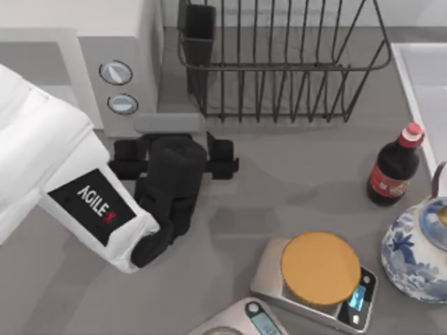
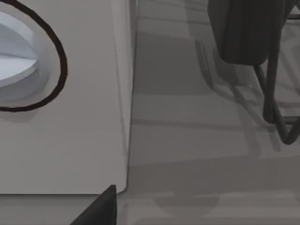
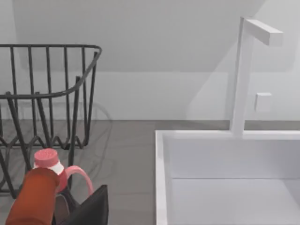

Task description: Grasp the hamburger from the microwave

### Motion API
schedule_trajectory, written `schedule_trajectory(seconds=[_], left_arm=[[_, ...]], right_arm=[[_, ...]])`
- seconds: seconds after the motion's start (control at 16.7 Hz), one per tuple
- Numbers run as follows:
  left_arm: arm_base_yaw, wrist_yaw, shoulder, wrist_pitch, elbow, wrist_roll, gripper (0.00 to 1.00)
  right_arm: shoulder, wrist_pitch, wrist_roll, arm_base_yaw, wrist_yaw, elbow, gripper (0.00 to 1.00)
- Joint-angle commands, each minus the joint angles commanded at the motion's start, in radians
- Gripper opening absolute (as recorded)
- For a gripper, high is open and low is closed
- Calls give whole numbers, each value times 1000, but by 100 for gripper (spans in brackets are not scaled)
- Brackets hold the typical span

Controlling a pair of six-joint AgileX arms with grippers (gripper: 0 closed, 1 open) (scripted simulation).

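Left hand [image 1: 172, 155] sits low on the counter [image 1: 279, 188], right at the front corner of the microwave [image 1: 105, 56], beside its two dials [image 1: 115, 72]. Its fingers spread wide to either side, released, nothing between them. The grey bar [image 1: 170, 124] just ahead of it looks like the door handle or door edge; can't tell which.

Hamburger: no bun to point at. Microwave interior is out of sight, so whether it's in there is unknown.

Step, as a judgement: hand is working the door area, either opening up for the reach or closing afterwards. The pictures fit both.

Left wrist view shows the microwave face with a dial [image 2: 18, 56] very close, so clearance is tight there.

Around: wire rack [image 1: 279, 63] right next to the microwave, limits sideways swing. Sauce bottle [image 1: 394, 167], blue-white teapot [image 1: 415, 255], scale carrying an orange disc [image 1: 320, 269], and a second scale [image 1: 244, 322] at the near edge, all well apart from the hand. Sink [image 3: 225, 178] at far right.

Right arm: parked; its wrist view looks over the bottle toward the sink; can't tell its hand's state.
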Motion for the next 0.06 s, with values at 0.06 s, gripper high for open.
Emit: schedule_trajectory(seconds=[0.06], left_arm=[[0, 0, 0, 0, 0, 0, 100]], right_arm=[[0, 0, 0, 0, 0, 0, 100]])
